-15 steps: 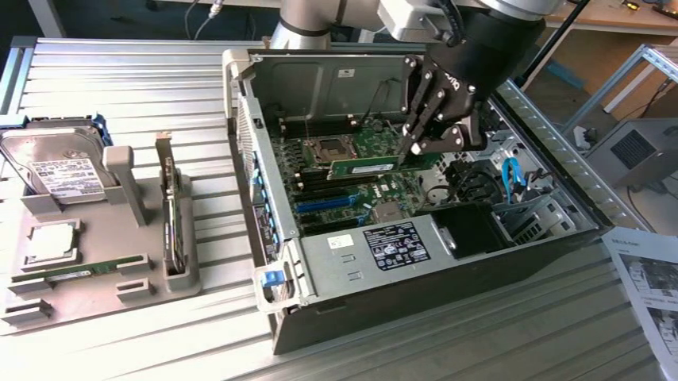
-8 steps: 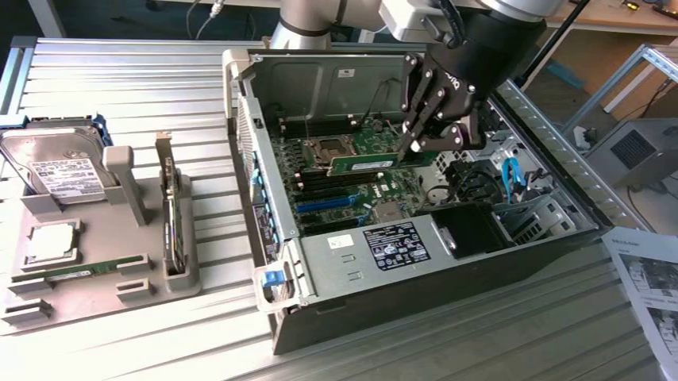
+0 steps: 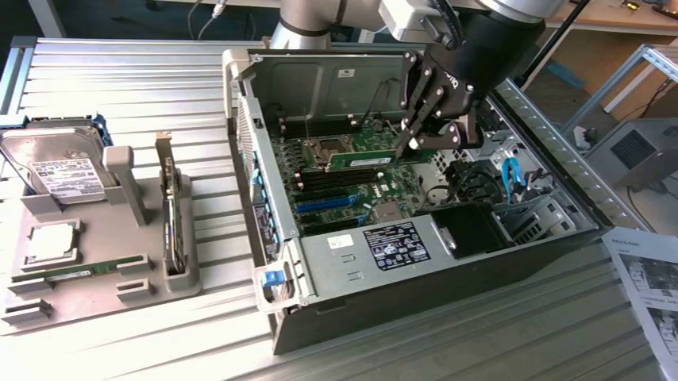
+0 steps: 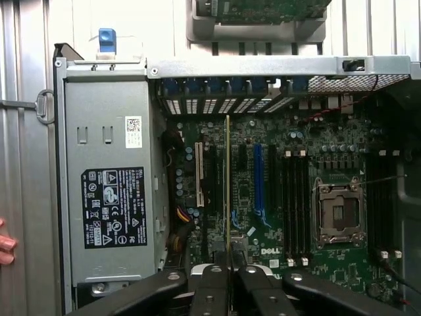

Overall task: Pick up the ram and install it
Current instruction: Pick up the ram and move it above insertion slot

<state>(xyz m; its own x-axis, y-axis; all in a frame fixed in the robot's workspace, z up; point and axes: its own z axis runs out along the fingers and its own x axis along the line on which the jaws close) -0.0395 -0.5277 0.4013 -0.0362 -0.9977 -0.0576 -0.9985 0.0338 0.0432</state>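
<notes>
The ram (image 3: 366, 159) is a long green stick held level over the motherboard (image 3: 366, 194) inside the open computer case (image 3: 350, 298). My gripper (image 3: 417, 147) is shut on the stick, above the expansion slots. In the wrist view the ram (image 4: 227, 184) shows edge-on as a thin line rising from between the gripper (image 4: 228, 263) fingers (image 4: 210, 280). There it hangs over the board between the white slot (image 4: 198, 174) and the blue slot (image 4: 256, 178), with the black memory slots (image 4: 293, 197) off to one side.
A grey tray (image 3: 101, 294) at the exterior view's left holds a hard drive (image 3: 59, 171), an upright expansion card (image 3: 167, 206), a silver chip (image 3: 51, 242) and a green stick (image 3: 79, 271). The power supply (image 3: 392, 242) fills the case's near end. Papers (image 3: 646, 278) lie at the right. Fingertips of a person (image 4: 5, 247) show at the wrist view's edge.
</notes>
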